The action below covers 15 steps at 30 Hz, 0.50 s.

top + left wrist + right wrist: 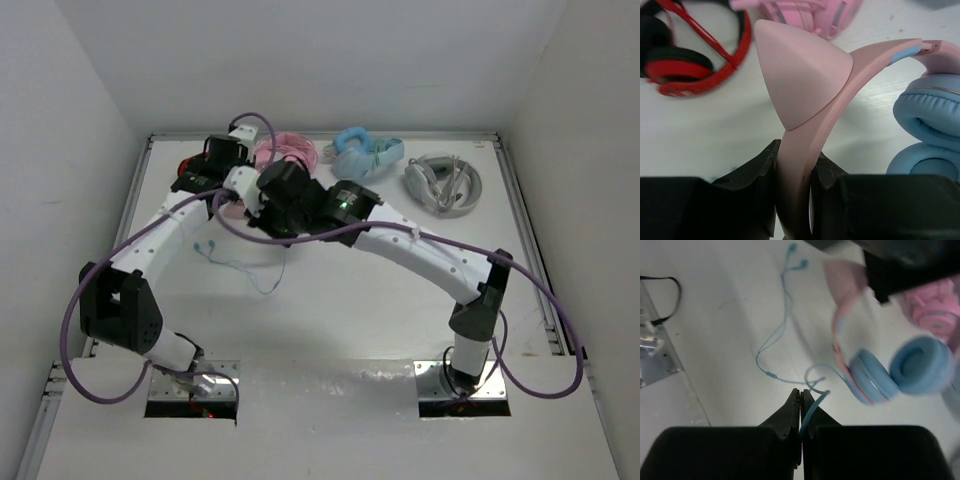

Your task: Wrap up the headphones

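The headphones have a pink headband (pixel 796 165) with a pink cat ear (pixel 800 75) and light blue earcups (pixel 927 130). My left gripper (pixel 796 172) is shut on the headband and holds it up. In the top view the left gripper (pixel 243 190) and right gripper (pixel 278 203) sit close together and hide most of the headphones. My right gripper (pixel 801 396) is shut on the thin light blue cable (pixel 813 409) near the earcups (pixel 920 365). The rest of the cable (pixel 258 275) trails loose on the table.
A red and black pair (pixel 685 65) lies at the back left. An all-pink pair (pixel 290 150), an all-blue pair (pixel 365 150) and a grey pair (pixel 445 182) lie along the back wall. A metal table rail (pixel 655 355) runs along the left side.
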Motion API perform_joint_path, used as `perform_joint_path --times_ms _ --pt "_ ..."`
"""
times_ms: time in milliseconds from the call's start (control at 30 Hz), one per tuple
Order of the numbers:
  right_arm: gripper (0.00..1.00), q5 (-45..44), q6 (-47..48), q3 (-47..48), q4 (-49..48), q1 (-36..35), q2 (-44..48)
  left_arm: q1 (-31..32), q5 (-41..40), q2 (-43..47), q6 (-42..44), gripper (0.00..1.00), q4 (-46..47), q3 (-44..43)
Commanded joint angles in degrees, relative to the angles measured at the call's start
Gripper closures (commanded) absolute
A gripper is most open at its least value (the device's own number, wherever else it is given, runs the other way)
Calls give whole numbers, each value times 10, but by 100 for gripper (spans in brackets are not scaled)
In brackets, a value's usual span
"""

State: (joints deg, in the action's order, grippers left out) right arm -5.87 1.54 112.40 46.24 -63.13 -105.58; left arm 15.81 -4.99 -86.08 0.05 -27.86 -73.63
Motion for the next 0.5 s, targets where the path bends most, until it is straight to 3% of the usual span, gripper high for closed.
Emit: perform_joint_path --times_ms 0,133,467 --pt "100 -53 -8 32 66 41 37 7 -42 50 93 100 92 -10" --pt "100 -95 -8 44 97 62 42 31 -35 55 167 100 90 -7" --pt "100 -201 28 57 137 133 51 45 47 61 234 100 38 -25"
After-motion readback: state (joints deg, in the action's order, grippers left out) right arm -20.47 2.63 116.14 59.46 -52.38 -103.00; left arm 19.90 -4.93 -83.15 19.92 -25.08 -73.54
